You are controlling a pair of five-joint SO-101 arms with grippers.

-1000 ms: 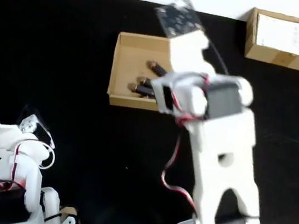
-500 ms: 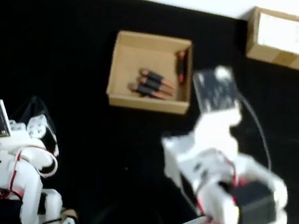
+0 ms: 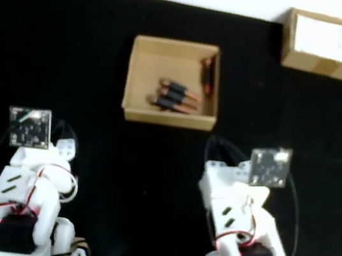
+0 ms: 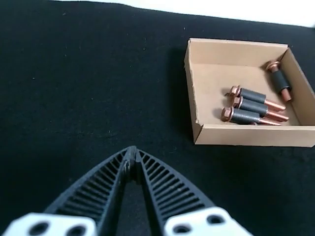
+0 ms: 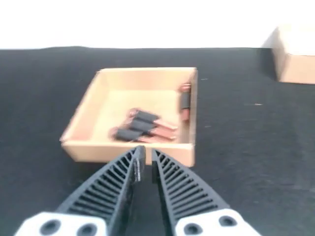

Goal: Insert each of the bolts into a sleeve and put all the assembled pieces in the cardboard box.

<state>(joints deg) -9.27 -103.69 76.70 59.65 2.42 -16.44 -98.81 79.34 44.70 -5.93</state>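
Lying in the cardboard box (image 3: pixel 167 120): four sleeved bolts (image 3: pixel 174 95) | left gripper (image 4: pixel 132 156) pressed together, away from box | right gripper (image 5: pixel 146 158) together, facing box

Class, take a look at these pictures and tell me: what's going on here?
Nothing is being handled right now. The left end effector and the right end effector are both shut and empty, at the near side of the black table, facing the cardboard box. Four assembled pieces lie in that box: three bunched together, the fourth piece apart beside one wall.
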